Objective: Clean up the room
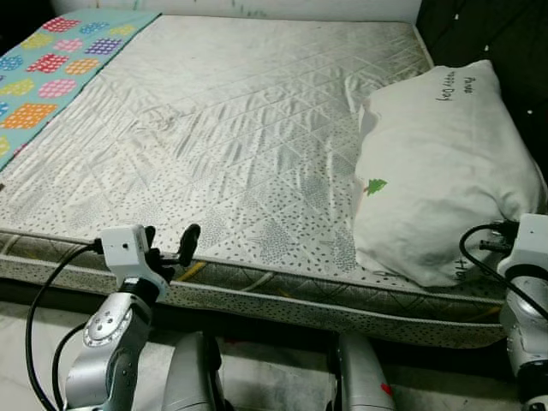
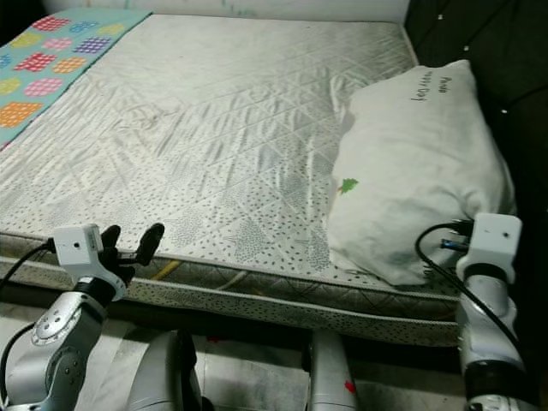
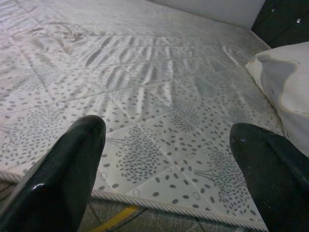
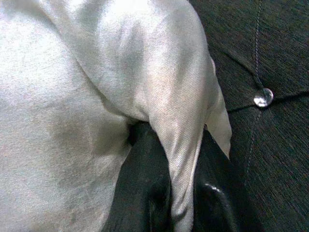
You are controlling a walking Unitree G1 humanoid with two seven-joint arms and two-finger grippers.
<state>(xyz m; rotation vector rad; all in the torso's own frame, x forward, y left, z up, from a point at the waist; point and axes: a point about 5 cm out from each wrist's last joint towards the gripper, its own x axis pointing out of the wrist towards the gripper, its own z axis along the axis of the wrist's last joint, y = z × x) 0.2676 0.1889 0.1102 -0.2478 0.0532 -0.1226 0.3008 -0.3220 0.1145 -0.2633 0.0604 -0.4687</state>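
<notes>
The right hand [image 4: 178, 193] is pinching a fold of the white pillow [image 1: 437, 163], its two black fingers [image 4: 140, 193] closed with the fabric squeezed between them. In the head views this hand is sitting at about 4 o'clock, at the near right corner of the bed, with its white wrist block and a looping black cable showing just beside the pillow's lower edge. The pillow is lying along the right side of the mattress [image 1: 231, 128], at roughly 2 to 3 o'clock, carrying a small green tree mark and a line of dark lettering near its far end. Directly past the gripped corner, a dark tufted headboard [image 4: 260, 72] with a shiny button is standing right against the pillow, crowding the space around the right hand.

The left hand [image 1: 171, 244] is hovering at about 8 o'clock, just above the near edge of the mattress, with its fingers [image 3: 63, 179] spread wide apart and holding nothing. Ahead of it the bare quilted mattress is stretching out, printed with grey dotted tree shapes and showing wrinkles and a few faint stains. At 11 o'clock, a turquoise blanket [image 1: 51, 68] with coloured patchwork squares is lying over the far left corner of the bed. Below the mattress edge, pale floor [image 1: 274, 377] is showing between the robot's legs.
</notes>
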